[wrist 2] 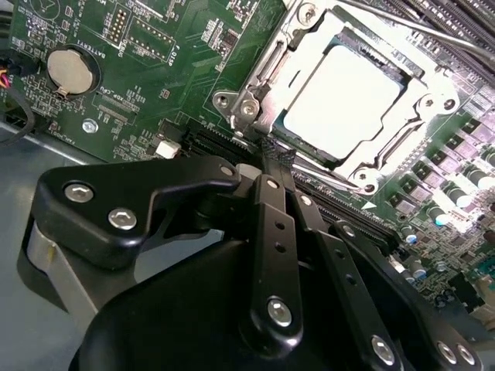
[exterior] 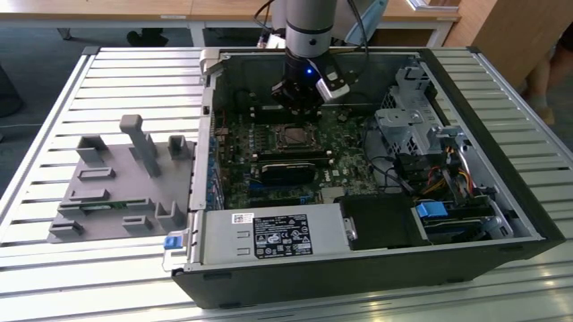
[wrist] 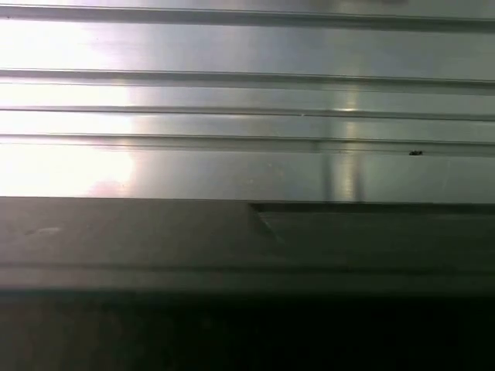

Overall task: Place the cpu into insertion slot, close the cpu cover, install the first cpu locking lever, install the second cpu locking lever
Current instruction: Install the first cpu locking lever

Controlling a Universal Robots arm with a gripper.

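In the second wrist view the cpu (wrist 2: 340,93) lies flat in the insertion slot (wrist 2: 272,72), its silvery top bright. The cpu cover (wrist 2: 390,143) rests down around it as a silver frame. A thin metal lever (wrist 2: 421,28) runs along the socket's far side. My gripper (wrist 2: 271,151) is shut with nothing visible between the fingers, its tips just off the socket corner with the screw (wrist 2: 247,109). In the exterior view the gripper (exterior: 300,107) hangs inside the open case, just behind the insertion slot (exterior: 291,136).
The open computer case (exterior: 528,221) lies on a slatted metal table (exterior: 134,74). A grey power supply box (exterior: 268,236) sits at the case's front. A grey fixture tray (exterior: 117,181) stands at the exterior view's left. A coin battery (wrist 2: 71,68) is on the green board.
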